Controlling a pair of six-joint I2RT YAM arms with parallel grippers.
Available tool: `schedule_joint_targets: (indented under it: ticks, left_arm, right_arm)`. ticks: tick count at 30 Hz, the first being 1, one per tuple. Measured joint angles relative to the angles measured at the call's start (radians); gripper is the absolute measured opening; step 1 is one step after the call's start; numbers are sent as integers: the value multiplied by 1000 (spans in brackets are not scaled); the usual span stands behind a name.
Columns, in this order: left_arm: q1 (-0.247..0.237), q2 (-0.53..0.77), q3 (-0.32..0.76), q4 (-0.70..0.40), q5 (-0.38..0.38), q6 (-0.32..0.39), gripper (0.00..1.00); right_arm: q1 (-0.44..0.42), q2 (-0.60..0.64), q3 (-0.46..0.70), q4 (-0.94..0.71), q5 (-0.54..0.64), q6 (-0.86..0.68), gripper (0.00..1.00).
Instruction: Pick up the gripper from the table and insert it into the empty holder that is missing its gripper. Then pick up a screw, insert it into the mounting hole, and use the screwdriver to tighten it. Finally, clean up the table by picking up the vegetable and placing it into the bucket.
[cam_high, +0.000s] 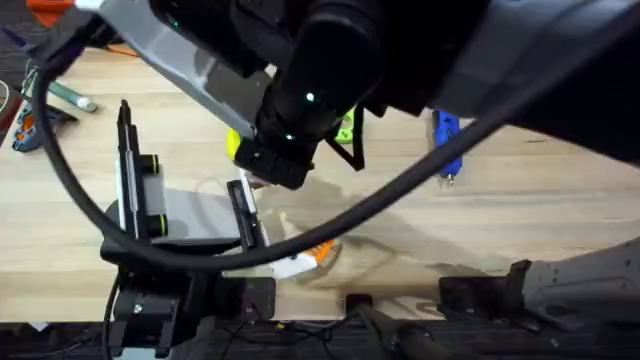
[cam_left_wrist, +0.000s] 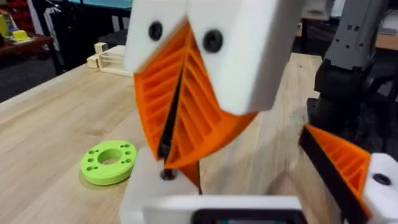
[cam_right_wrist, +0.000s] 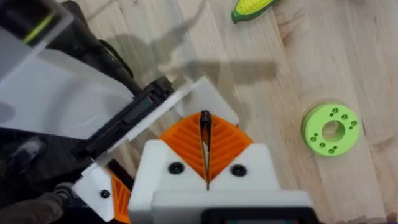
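right gripper (cam_right_wrist: 206, 163): pads pressed together around a thin dark piece, above the holder (cam_right_wrist: 199, 99)
left gripper (cam_left_wrist: 249, 186): pads apart
screwdriver (cam_high: 446, 146): upper right, open table around
vegetable (cam_right_wrist: 252, 8): top edge of right wrist view
disc (cam_right_wrist: 331, 129): clear wood around

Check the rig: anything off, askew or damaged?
No: on the left arm, one mount carries an orange finger, and so does the holder opposite it. Nothing looks spilled or broken.
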Motion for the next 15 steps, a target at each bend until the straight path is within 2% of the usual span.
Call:
schedule_joint_targets:
  ticks: [15]
  left_arm:
    - [0, 0, 0, 0, 0, 5, 986]
  right_arm:
    - [0, 0, -16, 33, 0, 0, 6]
